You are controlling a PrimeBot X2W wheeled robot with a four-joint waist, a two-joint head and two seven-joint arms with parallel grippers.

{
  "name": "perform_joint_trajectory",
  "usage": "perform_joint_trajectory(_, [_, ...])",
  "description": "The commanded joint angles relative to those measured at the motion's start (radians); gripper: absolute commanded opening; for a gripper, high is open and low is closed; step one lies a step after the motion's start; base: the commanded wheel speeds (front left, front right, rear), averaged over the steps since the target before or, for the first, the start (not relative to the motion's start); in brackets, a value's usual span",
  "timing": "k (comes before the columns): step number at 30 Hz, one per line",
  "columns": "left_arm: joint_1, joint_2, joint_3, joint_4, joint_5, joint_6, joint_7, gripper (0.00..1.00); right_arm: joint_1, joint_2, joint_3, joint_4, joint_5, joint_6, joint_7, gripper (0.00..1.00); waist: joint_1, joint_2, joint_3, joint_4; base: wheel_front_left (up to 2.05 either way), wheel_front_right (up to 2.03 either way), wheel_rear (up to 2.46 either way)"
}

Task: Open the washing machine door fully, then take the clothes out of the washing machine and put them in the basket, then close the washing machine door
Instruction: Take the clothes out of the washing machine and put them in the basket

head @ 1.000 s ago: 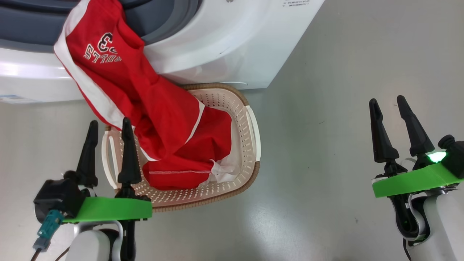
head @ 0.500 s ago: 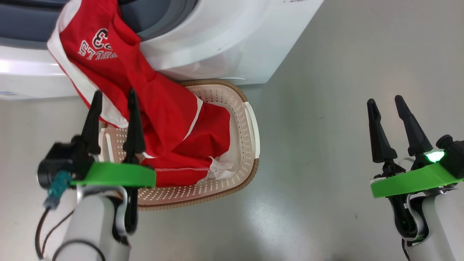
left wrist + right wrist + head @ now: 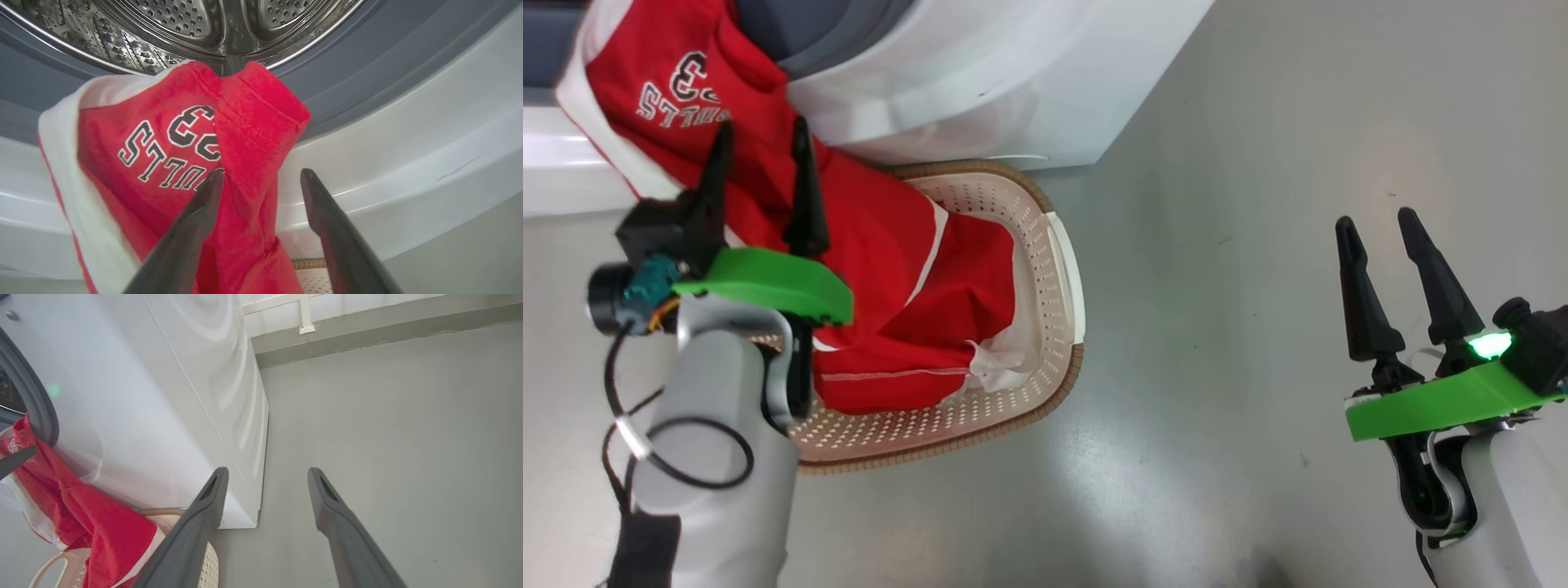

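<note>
Bright red garments (image 3: 882, 245) with white trim hung from the mouth of the white front-loading washing machine (image 3: 980, 82) into the cream perforated plastic basket (image 3: 1039, 269). The left gripper (image 3: 761, 131) stood spread wide before the fabric, clasping nothing. The right gripper (image 3: 1375, 219) was equally wide, empty and well apart.

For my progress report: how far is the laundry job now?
Done: the washing machine is open, and part of the clothes lies in the basket. In hand: the open left tool is at the garment's upper end, hanging from the drum mouth. Left: get that end into the basket, close the door. The right tool is open, empty.
</note>
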Motion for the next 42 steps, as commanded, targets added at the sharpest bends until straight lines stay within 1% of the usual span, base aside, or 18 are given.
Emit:
perform_joint_trajectory(1, [-0.019,0.027,0.043,0.013,0.024,-0.001,-0.005,1.00,-0.004,0.001,0.017,-0.024,0.003,0.007,-0.006,1.00,0.0000,0.0000,0.010,-0.012,0.00,0.00,0.00])
perform_joint_trajectory(4, [-0.056,0.027,0.083,0.054,0.050,-0.012,-0.005,1.00,-0.006,0.004,0.017,-0.023,0.004,0.007,-0.006,1.00,0.0000,0.0000,0.015,-0.024,0.00,0.00,0.00])
perform_joint_trajectory(5, [-0.062,0.028,0.092,0.062,0.056,-0.017,-0.005,0.87,-0.007,0.004,0.017,-0.023,0.005,0.007,-0.006,1.00,0.0000,0.0000,0.016,-0.025,0.00,0.00,0.00])
perform_joint_trajectory(6, [-0.062,0.028,0.092,0.062,0.056,-0.017,-0.005,0.87,-0.007,0.004,0.017,-0.023,0.005,0.007,-0.006,1.00,0.0000,0.0000,0.016,-0.025,0.00,0.00,0.00])
perform_joint_trajectory(7, [-0.068,0.028,0.101,0.070,0.062,-0.022,-0.005,0.48,-0.008,0.005,0.016,-0.022,0.004,0.007,-0.006,1.00,0.0000,0.0000,0.017,-0.027,0.00,0.00,0.00])
perform_joint_trajectory(8, [-0.076,0.028,0.116,0.081,0.073,-0.030,-0.005,0.02,-0.009,0.006,0.015,-0.022,0.003,0.007,-0.006,1.00,0.0000,0.0000,0.018,-0.028,0.00,0.00,0.00])
perform_joint_trajectory(9, [-0.078,0.028,0.123,0.085,0.078,-0.034,-0.005,0.00,-0.009,0.007,0.014,-0.022,0.003,0.007,-0.006,1.00,0.0000,0.0000,0.018,-0.028,0.00,0.00,0.00])
perform_joint_trajectory(14, [-0.077,0.028,0.142,0.088,0.092,-0.047,-0.005,0.00,-0.009,0.008,0.010,-0.023,0.002,0.007,-0.006,1.00,0.0000,0.0000,0.019,-0.024,0.00,0.00,0.00])
perform_joint_trajectory(20, [-0.031,0.028,0.126,0.084,0.082,-0.056,-0.005,0.00,-0.011,0.009,0.009,-0.021,0.002,0.007,-0.006,1.00,0.0000,0.0000,0.015,-0.018,0.00,0.00,0.00])
perform_joint_trajectory(25, [0.029,0.028,0.084,0.099,0.040,-0.058,-0.005,0.00,-0.010,0.011,0.011,-0.020,0.002,0.007,-0.006,1.00,0.0000,0.0000,0.013,-0.014,0.00,0.00,0.00])
perform_joint_trajectory(35, [0.099,0.028,-0.041,0.179,-0.053,-0.060,-0.005,0.00,-0.011,0.010,0.011,-0.023,0.002,0.007,-0.006,1.00,0.0000,0.0000,0.020,-0.011,0.00,0.00,0.00])
perform_joint_trajectory(39, [0.092,0.028,-0.097,0.237,-0.087,-0.081,-0.005,0.00,-0.013,0.010,0.011,-0.024,0.001,0.007,-0.006,1.00,0.0000,0.0000,0.025,-0.012,0.00,0.00,0.00])
perform_joint_trajectory(42, [0.078,0.028,-0.131,0.293,-0.106,-0.089,-0.005,0.00,-0.015,0.010,0.012,-0.023,0.001,0.007,-0.006,1.00,0.0000,0.0000,0.028,-0.013,0.00,0.00,0.00])
